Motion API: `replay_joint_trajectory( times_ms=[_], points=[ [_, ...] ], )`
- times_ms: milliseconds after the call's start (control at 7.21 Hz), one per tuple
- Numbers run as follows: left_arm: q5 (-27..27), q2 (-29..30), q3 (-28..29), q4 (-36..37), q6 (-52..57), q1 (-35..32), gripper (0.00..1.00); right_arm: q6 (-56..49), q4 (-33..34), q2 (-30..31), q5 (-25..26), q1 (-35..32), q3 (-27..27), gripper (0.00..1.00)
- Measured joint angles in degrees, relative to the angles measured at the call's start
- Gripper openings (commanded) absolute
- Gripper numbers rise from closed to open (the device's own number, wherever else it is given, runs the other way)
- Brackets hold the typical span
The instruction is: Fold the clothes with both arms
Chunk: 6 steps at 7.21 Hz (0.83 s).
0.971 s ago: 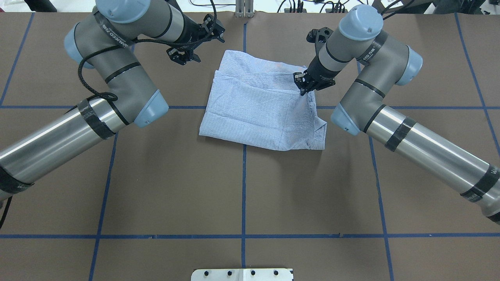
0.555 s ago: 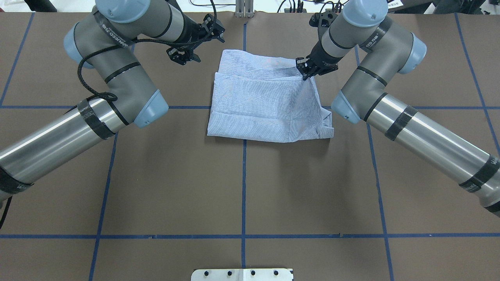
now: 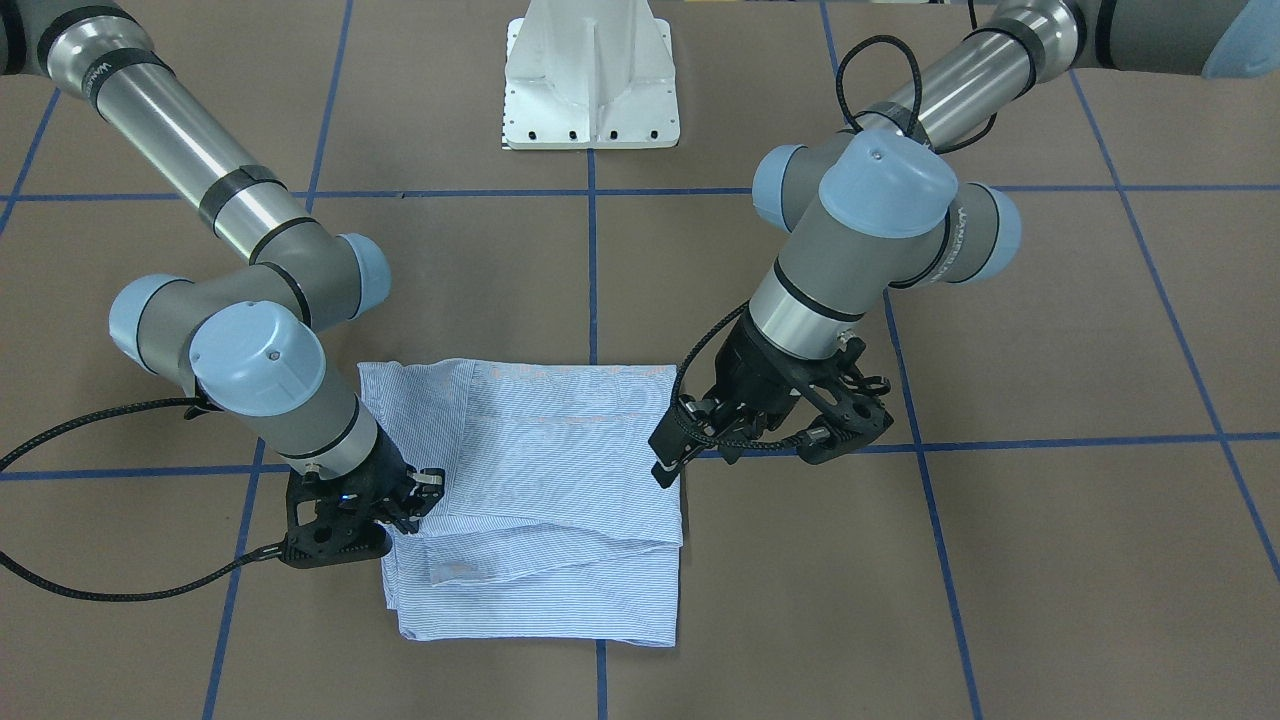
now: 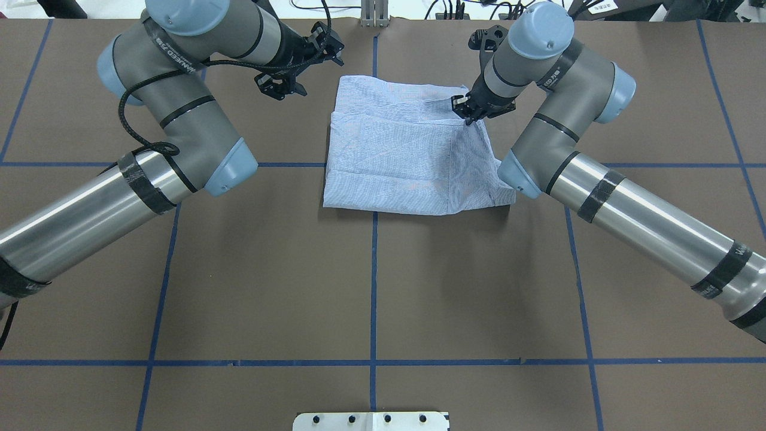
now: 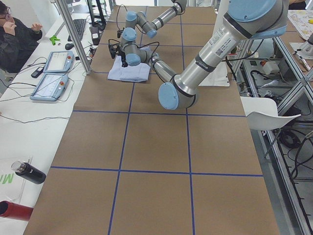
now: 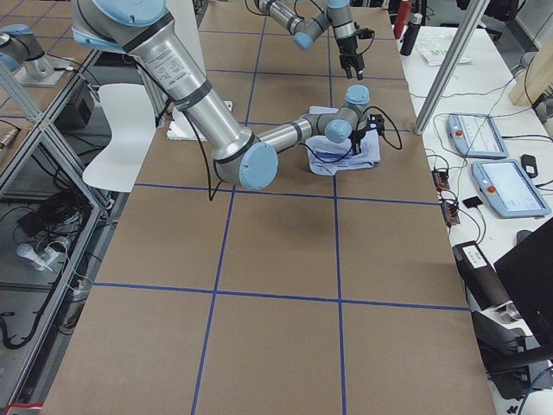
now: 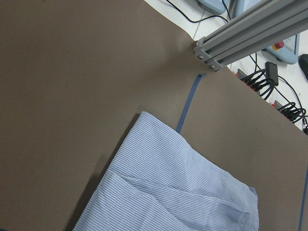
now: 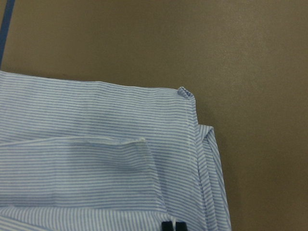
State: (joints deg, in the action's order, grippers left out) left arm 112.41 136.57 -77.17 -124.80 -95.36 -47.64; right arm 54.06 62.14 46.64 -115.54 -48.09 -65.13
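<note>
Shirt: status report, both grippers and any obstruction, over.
Left gripper open, off the shirt, above bare table. Right gripper shut on shirt's far right edge. Shirt partly folded, rough rectangle. Right elbow overhangs its near right corner.

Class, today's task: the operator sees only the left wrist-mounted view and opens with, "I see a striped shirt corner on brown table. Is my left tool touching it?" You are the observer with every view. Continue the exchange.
Observer: No. The left tool hangs beside the shirt, off its far left corner and apart from it.
Operator: And the right tool?
Observer: The right tool is shut on the shirt's far right corner.
Operator: Where does the shirt lie?
Observer: Folded, across the centre tape line, mostly on the robot's right side.
</note>
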Motion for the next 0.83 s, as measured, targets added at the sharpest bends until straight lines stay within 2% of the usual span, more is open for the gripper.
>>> replay_joint_trajectory(
  times_ms=[139, 416, 555, 832],
  points=[
    [0.0, 0.0, 0.0, 0.0, 0.0, 0.0, 0.98, 0.0, 0.0, -0.1, 0.2, 0.1, 0.0, 1.00],
    [0.0, -0.5, -0.5, 0.0, 0.1, 0.0, 0.99, -0.4, 0.1, 0.0, -0.2, -0.5, -0.8, 1.00],
    [0.0, -2.3, -2.8, 0.0, 0.4, -0.1, 0.99, -0.8, 0.5, 0.8, -1.7, -1.5, -2.5, 1.00],
    [0.0, -9.5, -11.3, 1.1, 6.2, -0.9, 0.99, -1.6, 4.5, 5.3, -5.6, -4.9, -9.0, 1.00]
  ],
)
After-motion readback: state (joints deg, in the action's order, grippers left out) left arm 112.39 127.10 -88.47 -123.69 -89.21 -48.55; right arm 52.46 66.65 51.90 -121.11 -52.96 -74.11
